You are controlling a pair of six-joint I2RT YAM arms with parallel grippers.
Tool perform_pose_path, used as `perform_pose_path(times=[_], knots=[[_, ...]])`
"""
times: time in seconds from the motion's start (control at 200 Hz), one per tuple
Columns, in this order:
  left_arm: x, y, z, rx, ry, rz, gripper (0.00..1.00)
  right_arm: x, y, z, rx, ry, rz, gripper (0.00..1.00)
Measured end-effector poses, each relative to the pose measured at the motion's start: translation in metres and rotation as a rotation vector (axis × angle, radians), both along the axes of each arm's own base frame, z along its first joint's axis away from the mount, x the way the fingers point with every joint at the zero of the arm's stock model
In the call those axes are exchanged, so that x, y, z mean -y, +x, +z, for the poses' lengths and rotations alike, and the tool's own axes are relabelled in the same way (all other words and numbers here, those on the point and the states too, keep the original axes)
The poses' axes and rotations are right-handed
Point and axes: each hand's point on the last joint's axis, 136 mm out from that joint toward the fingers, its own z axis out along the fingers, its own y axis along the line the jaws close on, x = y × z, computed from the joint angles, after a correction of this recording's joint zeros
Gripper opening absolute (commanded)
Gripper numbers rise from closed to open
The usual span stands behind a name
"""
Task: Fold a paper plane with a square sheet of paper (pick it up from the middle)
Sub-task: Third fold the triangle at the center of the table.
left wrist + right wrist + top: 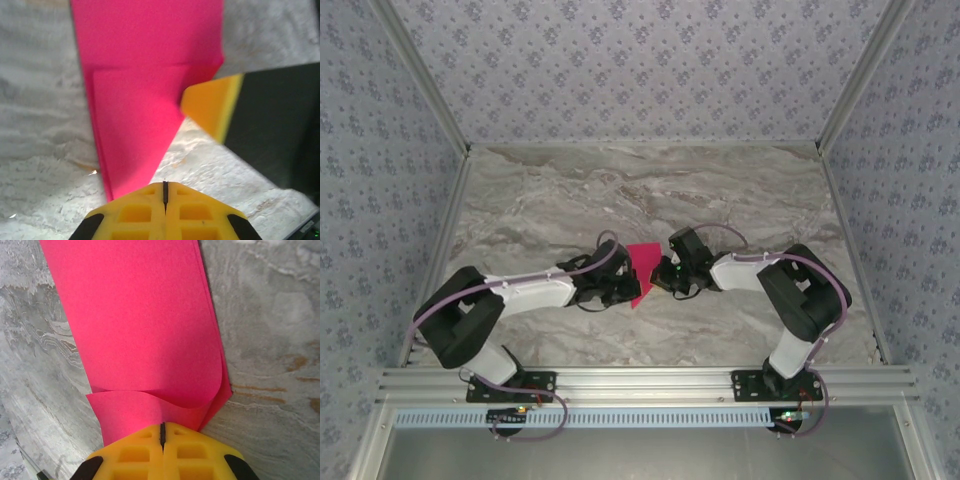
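A: Mid-counter: one square sheet of paper, part-folded. We see the left claw at its 9 o'clock, closed tight; grip unclear.

B: At 3 o'clock, the right claw is closed, apparently pinching the edge. Two claws, one sheet. We reckon it's light, floppy and crease-prone, so hold it near an edge.

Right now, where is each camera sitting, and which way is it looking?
Top camera: high behind the arms, looking down at the marble table; the left arm and right arm meet at the folded pink paper.
Left wrist camera: on the left arm, looking past its shut left fingers at the paper; one of the right fingers shows too.
Right wrist camera: on the right arm, looking past its shut fingers at the paper.
All three share the paper.
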Motion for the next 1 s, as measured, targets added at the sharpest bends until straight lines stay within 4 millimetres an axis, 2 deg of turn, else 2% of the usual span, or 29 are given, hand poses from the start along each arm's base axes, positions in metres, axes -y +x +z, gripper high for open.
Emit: perform_pose_path(times=[0.12,0.345,0.505,0.769,0.999], knots=[[0.002,-0.002,-0.010,-0.027,-0.002,0.025,0.00,0.000,0.000,0.000,-0.006,0.001,-0.009,0.00],[-0.001,0.001,-0.014,-0.019,0.018,0.054,0.00,0.000,0.000,0.000,-0.005,0.002,-0.009,0.00],[-0.005,-0.002,-0.024,-0.035,0.044,0.065,0.00,0.001,-0.003,0.003,0.010,0.004,0.012,0.00],[-0.005,-0.002,-0.025,-0.036,0.043,0.082,0.00,-0.007,-0.006,0.028,0.138,0.038,0.155,0.00],[-0.005,-0.002,-0.025,-0.035,0.046,0.089,0.00,-0.016,-0.022,0.016,0.121,0.034,0.242,0.00]])
